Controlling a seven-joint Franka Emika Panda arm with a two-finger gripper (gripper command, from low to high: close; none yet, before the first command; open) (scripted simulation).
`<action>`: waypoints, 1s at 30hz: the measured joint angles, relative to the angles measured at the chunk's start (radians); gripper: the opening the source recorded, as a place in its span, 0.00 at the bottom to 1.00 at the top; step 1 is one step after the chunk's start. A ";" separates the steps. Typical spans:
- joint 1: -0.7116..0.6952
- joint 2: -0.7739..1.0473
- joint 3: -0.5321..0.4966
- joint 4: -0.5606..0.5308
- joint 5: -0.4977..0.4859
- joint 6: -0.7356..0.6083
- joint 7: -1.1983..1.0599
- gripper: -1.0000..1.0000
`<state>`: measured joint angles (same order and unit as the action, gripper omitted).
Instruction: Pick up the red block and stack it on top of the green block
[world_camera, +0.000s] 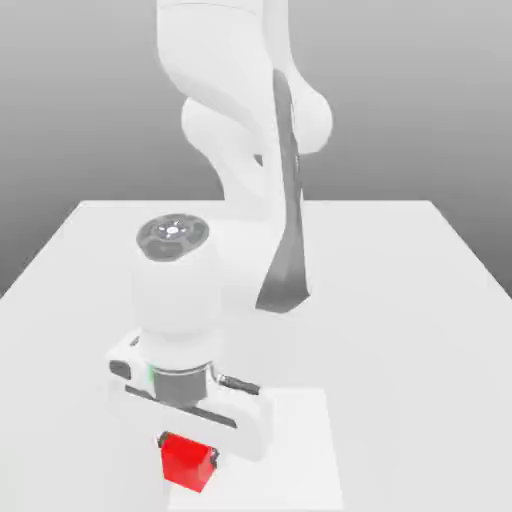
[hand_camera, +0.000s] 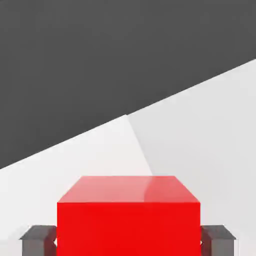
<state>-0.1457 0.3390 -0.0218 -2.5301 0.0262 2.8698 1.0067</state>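
Observation:
The red block (world_camera: 187, 468) is a small glossy cube near the front edge of the white table (world_camera: 400, 300) in the exterior view. My white gripper (world_camera: 188, 452) points down over it and is shut on it. In the hand view the red block (hand_camera: 127, 220) sits between the two dark fingers (hand_camera: 37, 240), which touch its opposite sides. I cannot tell whether the block rests on the table or hangs just above it.
The arm's white links (world_camera: 250, 150) rise behind the gripper at the table's middle back. A slightly lighter square patch (world_camera: 300, 440) marks the table under the gripper and to the exterior view's right of it. The table's edge (hand_camera: 125, 117) meets a dark background in the hand view.

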 joint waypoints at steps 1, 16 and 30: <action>0.000 0.000 0.000 0.000 0.000 0.000 0.000 0.00; -0.119 -0.063 -0.151 0.235 0.065 -0.304 0.187 0.00; -0.244 0.154 -0.216 0.433 0.184 -0.300 0.275 1.00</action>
<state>-0.3901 0.4934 -0.2381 -2.0968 0.2106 2.5695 1.2818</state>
